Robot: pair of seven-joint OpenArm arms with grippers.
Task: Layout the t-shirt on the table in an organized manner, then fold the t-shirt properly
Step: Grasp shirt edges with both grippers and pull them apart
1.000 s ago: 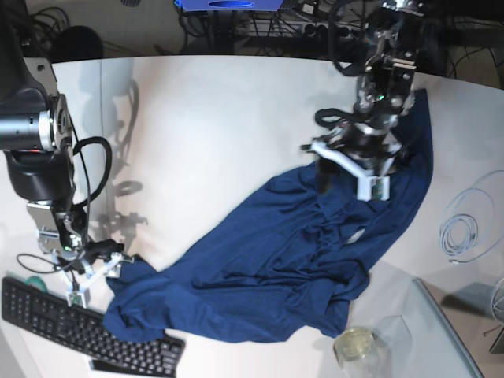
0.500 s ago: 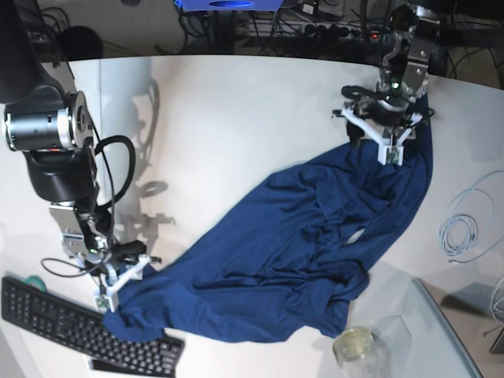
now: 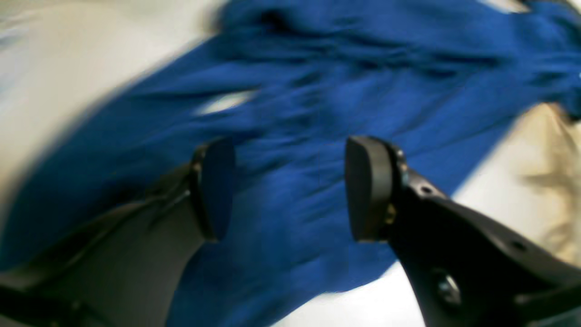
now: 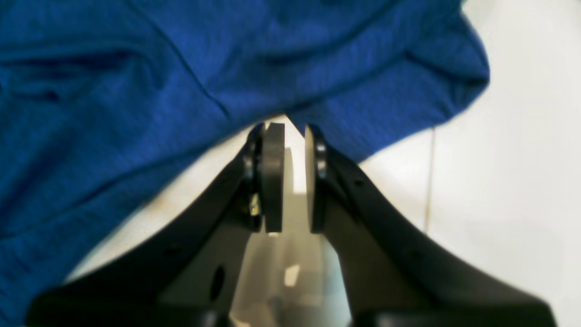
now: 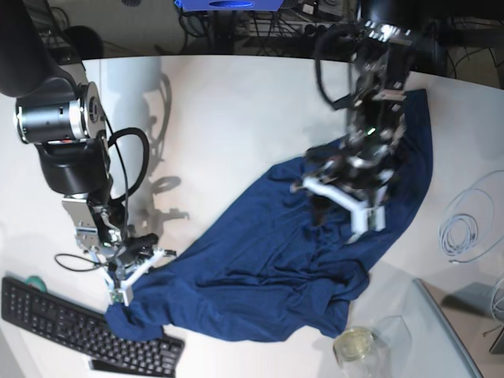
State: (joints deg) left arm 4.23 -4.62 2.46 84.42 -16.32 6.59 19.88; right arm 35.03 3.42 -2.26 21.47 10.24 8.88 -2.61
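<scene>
- The t-shirt [image 5: 291, 260] lies crumpled in a diagonal heap across the table [image 5: 228, 126], running from the lower left near the keyboard [image 5: 71, 323] up to the far right edge; it is nowhere near flat, so I judge I am in the laying-out stage.
- My right gripper [image 4: 289, 177] sits at the shirt's lower-left corner. In its wrist view the jaws stand nearly together with a narrow gap, and the fabric edge runs just past the tips; I see bare table through the gap, so I cannot tell whether any cloth is pinched.
- My left gripper [image 3: 290, 186] hovers over the upper middle of the shirt with its jaws wide apart, nothing between them but blue cloth below. That view is motion-blurred.
- To do this step well, I want a real bite of hem on the right side before pulling; if the pads close on air, I should push further under the edge.
- On the left, I would aim for a single layer near a shoulder or hem, not a bunched fold.
- Then I would draw both corners apart gently, keeping the cloth low so that it spreads.
</scene>
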